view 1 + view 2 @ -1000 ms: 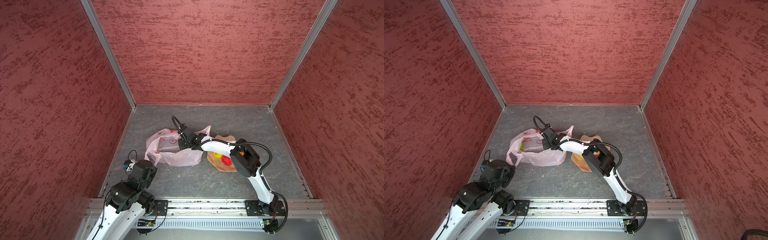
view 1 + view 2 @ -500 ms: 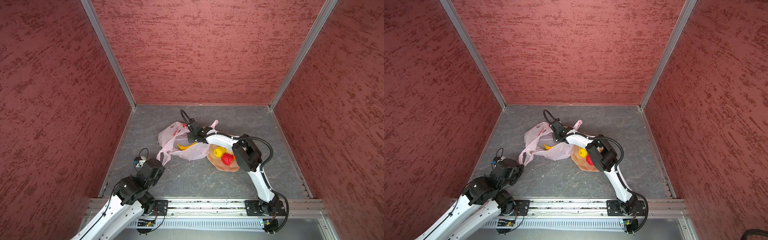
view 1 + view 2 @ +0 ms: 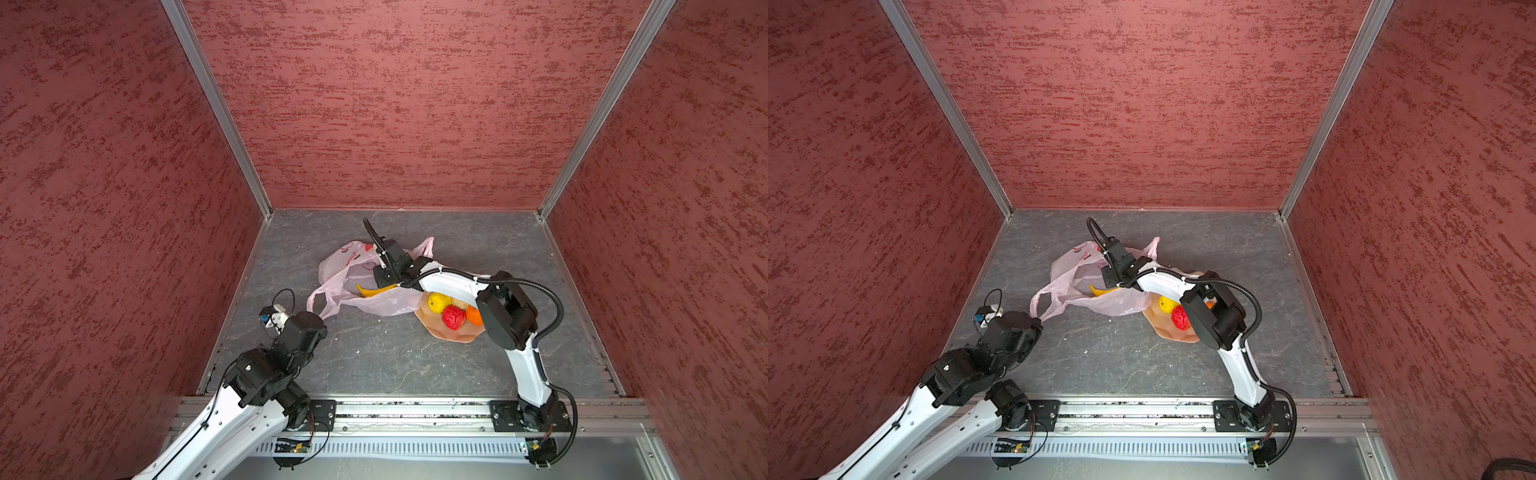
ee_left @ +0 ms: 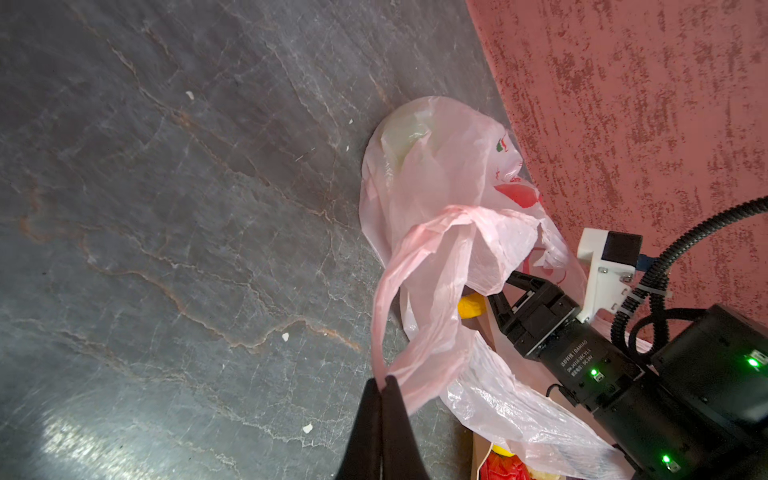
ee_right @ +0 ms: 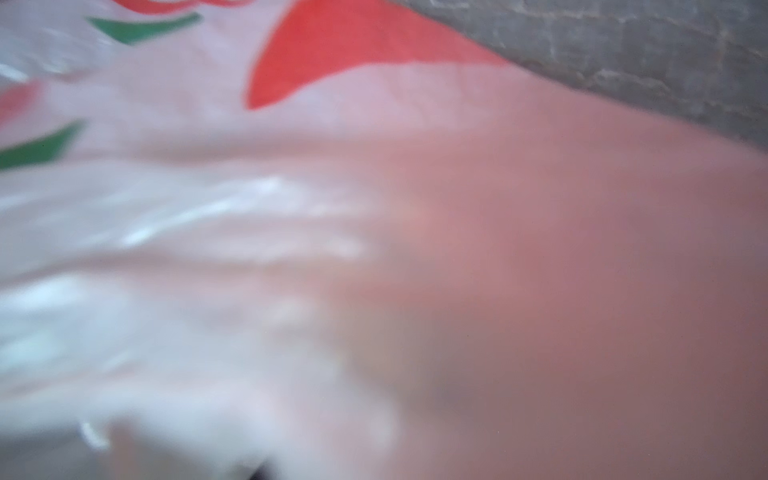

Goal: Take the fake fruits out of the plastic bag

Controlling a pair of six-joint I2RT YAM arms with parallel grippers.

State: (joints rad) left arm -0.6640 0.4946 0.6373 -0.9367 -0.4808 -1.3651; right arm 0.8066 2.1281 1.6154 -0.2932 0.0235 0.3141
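Banana (image 3: 376,289) lying at the mouth of the plastic bag (image 3: 353,266), your right end effector (image 4: 498,286) standing with jaws apart beside it, your left end effector (image 4: 382,380) clamping one handle (image 4: 415,324). Be closing across the banana only, catching no film, before lifting toward the dish (image 3: 451,334).
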